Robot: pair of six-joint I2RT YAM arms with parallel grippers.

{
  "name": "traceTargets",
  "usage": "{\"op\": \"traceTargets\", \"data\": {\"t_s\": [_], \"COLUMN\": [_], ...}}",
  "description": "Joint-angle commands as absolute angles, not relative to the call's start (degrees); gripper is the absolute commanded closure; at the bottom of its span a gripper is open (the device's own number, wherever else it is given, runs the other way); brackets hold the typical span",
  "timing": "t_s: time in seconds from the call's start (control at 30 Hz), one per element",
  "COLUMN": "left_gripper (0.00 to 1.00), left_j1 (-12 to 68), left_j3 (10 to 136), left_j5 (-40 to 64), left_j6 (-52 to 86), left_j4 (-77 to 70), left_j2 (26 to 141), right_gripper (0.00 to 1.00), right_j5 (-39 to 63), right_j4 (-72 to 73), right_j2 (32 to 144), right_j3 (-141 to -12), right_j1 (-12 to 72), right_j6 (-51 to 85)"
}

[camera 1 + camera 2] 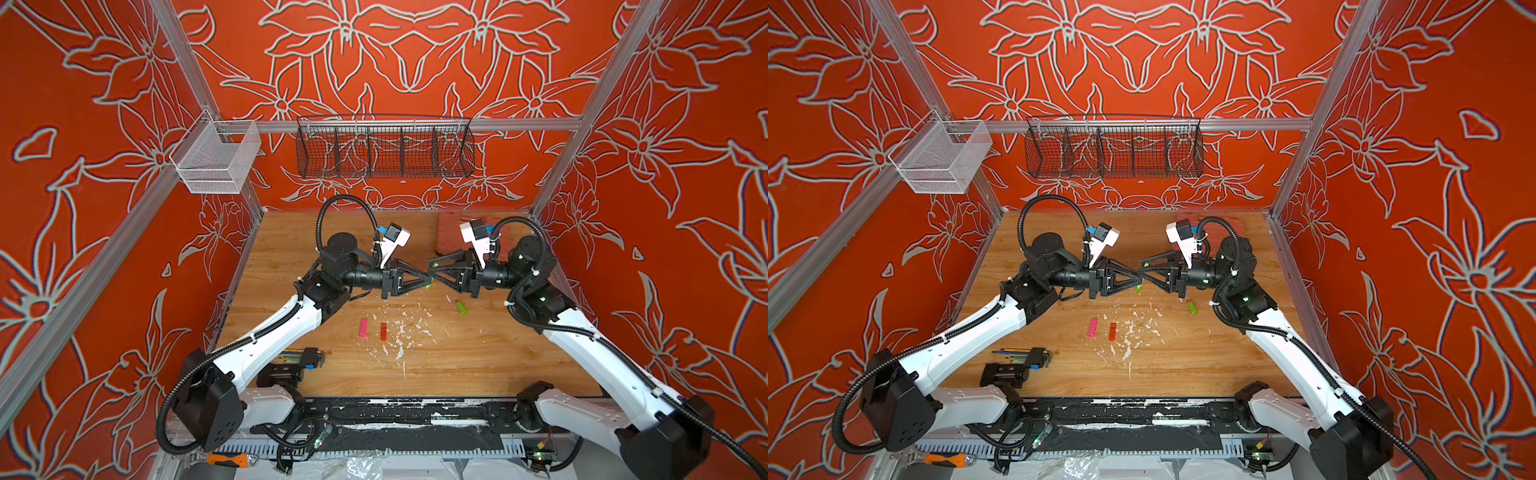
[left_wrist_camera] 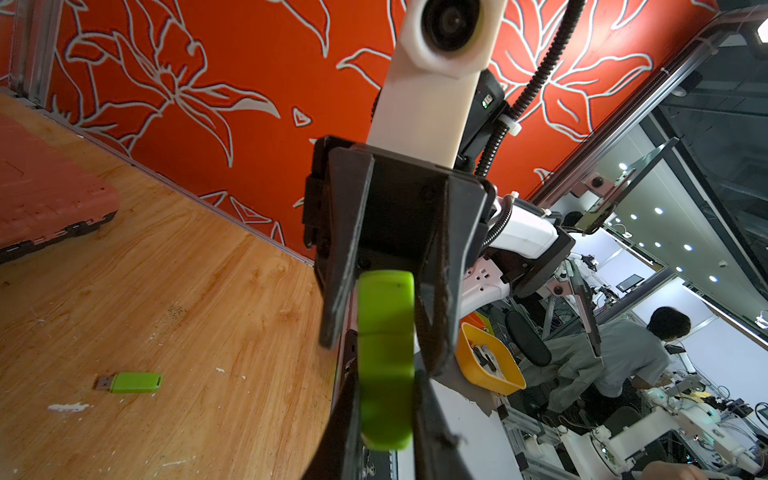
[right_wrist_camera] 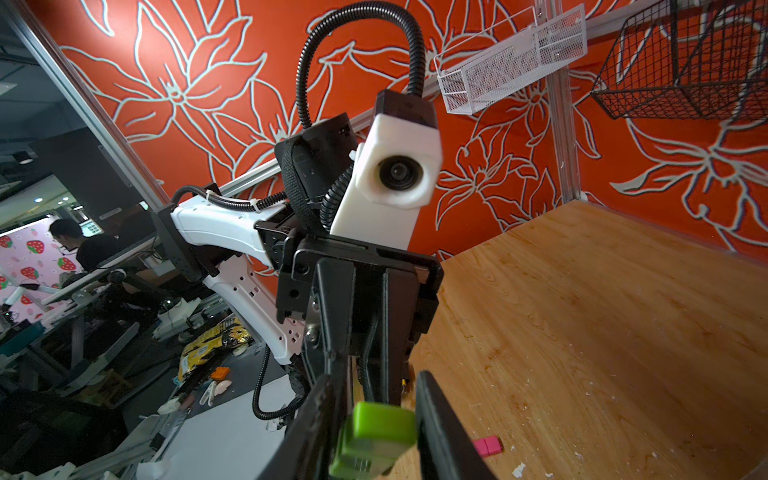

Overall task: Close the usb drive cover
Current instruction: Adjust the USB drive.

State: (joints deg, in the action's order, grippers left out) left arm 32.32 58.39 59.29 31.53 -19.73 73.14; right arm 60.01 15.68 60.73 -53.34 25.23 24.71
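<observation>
A lime-green usb drive [image 2: 386, 395] is held above the middle of the wooden table, and my left gripper [image 1: 429, 280] is shut on its body. Its cover [image 2: 386, 301] sits on the far end, with a seam showing where the two parts meet. My right gripper [image 3: 376, 399] faces the left one tip to tip in both top views. Its fingers [image 2: 345, 299] are closing on both sides of the cover [image 3: 382, 424]. In a top view only a green tip [image 1: 1138, 287] of the drive shows past the black fingers.
A second green drive [image 1: 461, 307] lies on the table [image 1: 478, 357] under the right arm, its metal plug bare. A pink drive [image 1: 363, 327] and an orange one [image 1: 383, 331] lie nearer the front. A red case [image 1: 451, 237] sits at the back right, hex keys [image 1: 309, 358] at the front left.
</observation>
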Motion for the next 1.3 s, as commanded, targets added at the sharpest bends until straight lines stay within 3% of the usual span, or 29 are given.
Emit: {"op": "traceTargets", "data": {"t_s": [0.0,0.07,0.13,0.2,0.37,0.6,0.67,0.77,0.9,1.27], "left_gripper": [0.83,0.78,0.58,0.54,0.55,0.73,0.82,0.90,0.95,0.97], "left_j1": [32.9,33.0,33.0,33.1,33.7,33.9,33.9,33.9,33.9,33.9], "left_j3": [60.3,60.6,61.1,61.7,62.7,63.1,63.9,64.8,65.5,64.9], "left_j5": [60.6,60.6,60.4,60.3,60.6,60.2,60.1,60.2,60.4,60.5], "left_j6": [30.9,30.4,29.7,28.5,27.4,26.6,25.5,24.3,23.9,24.1], "left_j4": [-20.1,-19.3,-18.1,-16.5,-15.3,-14.8,-13.5,-12.4,-12.2,-12.1], "left_j2": [73.0,73.0,73.1,73.1,74.2,74.3,74.4,74.8,75.6,75.8], "right_gripper": [0.77,0.88,0.92,0.95,0.97,0.97,0.93,0.63,0.47,0.45], "right_j5": [59.2,58.6,58.1,58.1,58.1,58.7,58.3,55.9,54.2,56.5], "right_j4": [17.2,17.0,16.6,16.0,17.6,18.5,17.5,13.9,8.4,6.9], "right_j2": [61.2,61.2,61.4,61.5,61.9,62.1,61.7,60.1,57.7,59.4], "right_j3": [-55.2,-55.4,-55.6,-55.7,-55.2,-54.6,-54.6,-54.9,-56.3,-61.4], "right_j1": [25.6,25.6,25.6,25.6,25.6,25.6,25.6,25.6,25.4,24.0], "right_j6": [25.0,25.3,25.6,25.6,27.0,27.8,27.5,25.6,22.7,22.0]}}
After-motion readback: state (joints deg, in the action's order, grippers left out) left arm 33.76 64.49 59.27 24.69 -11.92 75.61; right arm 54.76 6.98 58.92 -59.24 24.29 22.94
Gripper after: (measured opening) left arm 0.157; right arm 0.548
